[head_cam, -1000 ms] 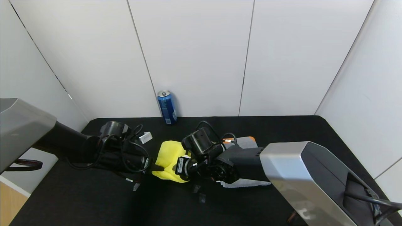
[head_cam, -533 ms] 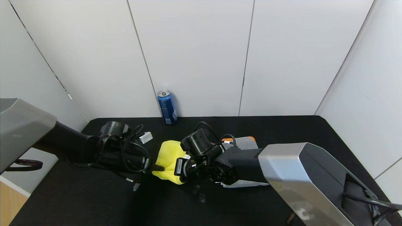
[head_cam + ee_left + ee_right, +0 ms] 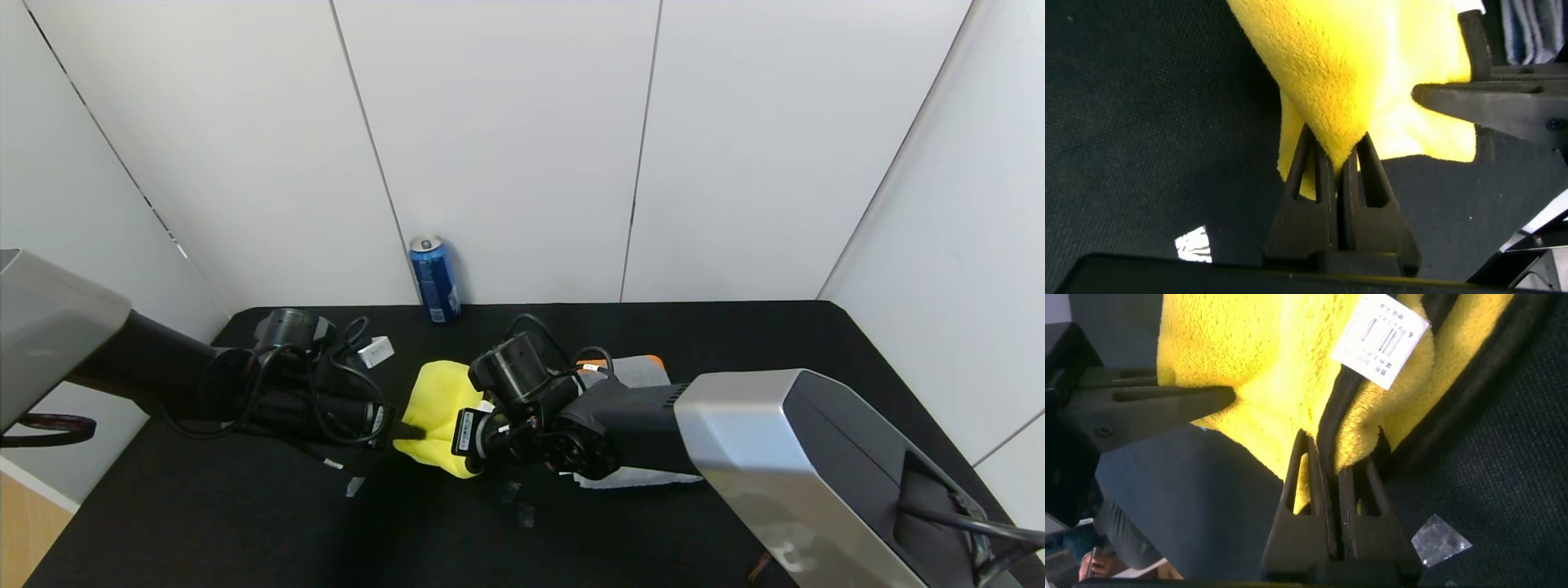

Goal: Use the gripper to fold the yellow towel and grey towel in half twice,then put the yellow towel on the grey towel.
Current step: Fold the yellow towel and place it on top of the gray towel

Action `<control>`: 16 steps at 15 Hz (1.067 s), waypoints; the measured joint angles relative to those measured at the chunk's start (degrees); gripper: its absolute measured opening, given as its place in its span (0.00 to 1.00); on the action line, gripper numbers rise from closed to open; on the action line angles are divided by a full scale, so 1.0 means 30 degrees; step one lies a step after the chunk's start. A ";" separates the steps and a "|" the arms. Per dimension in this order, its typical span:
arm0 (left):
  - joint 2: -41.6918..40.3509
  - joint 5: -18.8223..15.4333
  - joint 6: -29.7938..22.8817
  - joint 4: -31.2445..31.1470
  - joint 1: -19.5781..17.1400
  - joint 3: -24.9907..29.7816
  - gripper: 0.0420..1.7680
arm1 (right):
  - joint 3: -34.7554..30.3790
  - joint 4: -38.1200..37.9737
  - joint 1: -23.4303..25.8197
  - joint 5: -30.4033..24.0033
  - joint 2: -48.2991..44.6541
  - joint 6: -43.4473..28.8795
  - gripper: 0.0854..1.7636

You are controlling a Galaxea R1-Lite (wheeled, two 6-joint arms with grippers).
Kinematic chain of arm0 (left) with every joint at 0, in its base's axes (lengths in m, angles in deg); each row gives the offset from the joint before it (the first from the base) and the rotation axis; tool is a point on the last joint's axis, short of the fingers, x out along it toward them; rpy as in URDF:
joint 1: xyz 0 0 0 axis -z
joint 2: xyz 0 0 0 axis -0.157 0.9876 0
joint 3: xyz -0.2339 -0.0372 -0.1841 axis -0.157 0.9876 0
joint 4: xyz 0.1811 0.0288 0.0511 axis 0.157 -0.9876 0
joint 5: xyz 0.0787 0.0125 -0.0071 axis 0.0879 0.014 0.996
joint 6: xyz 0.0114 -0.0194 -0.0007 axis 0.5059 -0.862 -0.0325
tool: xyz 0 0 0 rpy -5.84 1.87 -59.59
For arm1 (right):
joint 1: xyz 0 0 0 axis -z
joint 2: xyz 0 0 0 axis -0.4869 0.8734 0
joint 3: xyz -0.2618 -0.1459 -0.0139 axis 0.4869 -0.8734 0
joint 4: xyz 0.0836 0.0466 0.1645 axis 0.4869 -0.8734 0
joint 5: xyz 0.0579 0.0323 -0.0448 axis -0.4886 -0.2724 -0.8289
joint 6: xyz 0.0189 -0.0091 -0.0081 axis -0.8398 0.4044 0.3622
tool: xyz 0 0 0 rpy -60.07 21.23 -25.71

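Note:
The yellow towel (image 3: 439, 412) hangs bunched between my two grippers over the black table's middle. My left gripper (image 3: 402, 434) is shut on its left corner; in the left wrist view (image 3: 1341, 155) the jaws pinch the yellow towel (image 3: 1364, 65). My right gripper (image 3: 469, 445) is shut on its right corner; in the right wrist view (image 3: 1333, 469) the jaws clamp the black trim of the yellow towel (image 3: 1257, 367), just below its white tag (image 3: 1380, 339). The grey towel (image 3: 637, 371) lies folded behind my right arm, with an orange stripe at its far end, mostly hidden.
A blue can (image 3: 434, 279) stands at the back wall. A small white box (image 3: 376, 352) is part of my left arm. Shiny tape bits (image 3: 354, 487) lie on the black table (image 3: 245, 523) near the front.
My right gripper has shut on the yellow towel, and my left gripper still holds it. The towel hangs a little more bunched.

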 joint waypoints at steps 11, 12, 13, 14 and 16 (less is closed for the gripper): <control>-0.3129 0.0309 -0.0142 -0.0256 0.0638 0.0329 0.05 | -0.0183 -0.2178 0.0289 0.0248 -0.2471 0.0057 0.04; -0.3560 0.0427 -0.0443 -0.0264 0.0983 0.0349 0.05 | -0.0195 -0.2633 0.0284 0.0654 -0.2775 0.0053 0.04; -0.3962 0.0805 -0.0931 -0.0256 0.1443 0.0349 0.05 | -0.0211 -0.3056 0.0284 0.0955 -0.3048 0.0057 0.04; -0.4246 0.1434 -0.1211 -0.0240 0.1902 0.0305 0.05 | -0.0232 -0.3576 0.0297 0.1077 -0.3324 0.0057 0.04; -0.4632 0.2909 -0.1337 -0.0102 0.2788 0.0167 0.05 | -0.0260 -0.4653 0.0406 0.1150 -0.3929 0.0045 0.04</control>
